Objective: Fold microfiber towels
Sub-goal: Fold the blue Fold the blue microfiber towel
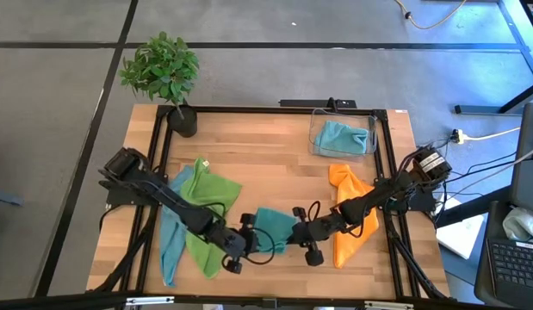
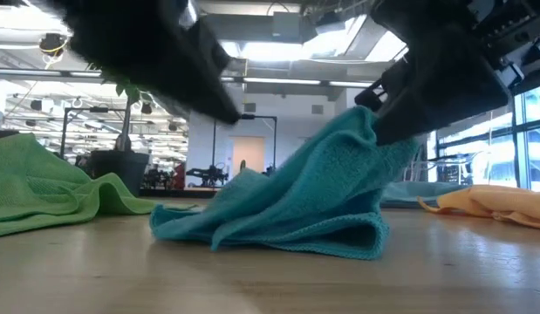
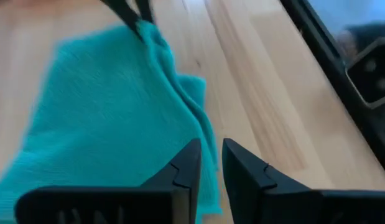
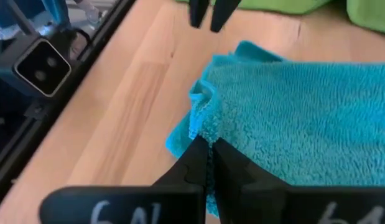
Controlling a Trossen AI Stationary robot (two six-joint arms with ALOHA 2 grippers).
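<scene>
The teal towel (image 1: 270,228) lies bunched on the wooden table near its front edge, between my two grippers. My right gripper (image 4: 208,149) is shut on its right edge, and in the low view the cloth rises to a peak (image 2: 367,122) there. My left gripper (image 3: 208,163) hovers just off the towel's left near corner with a narrow gap between its fingers and nothing in it; the right wrist view shows its fingertips (image 4: 198,14) over bare wood. A lime green towel (image 1: 206,202) lies spread on a light blue one (image 1: 169,245) at the left. An orange towel (image 1: 348,220) lies at the right. My right gripper pinches a bunched edge of the teal towel (image 4: 201,124) between its two fingers, slanting down from the table's right side. The pinched part (image 3: 145,28) is raised off the wood. The rest of the towel slopes down from it and lies on the table, slack.
A clear bin (image 1: 369,120) at the back right holds a light blue towel (image 1: 342,136). A potted plant (image 1: 167,73) stands at the back left corner. Black frame rails (image 1: 158,172) run along the table's sides. Bare wood shows in the middle and far part.
</scene>
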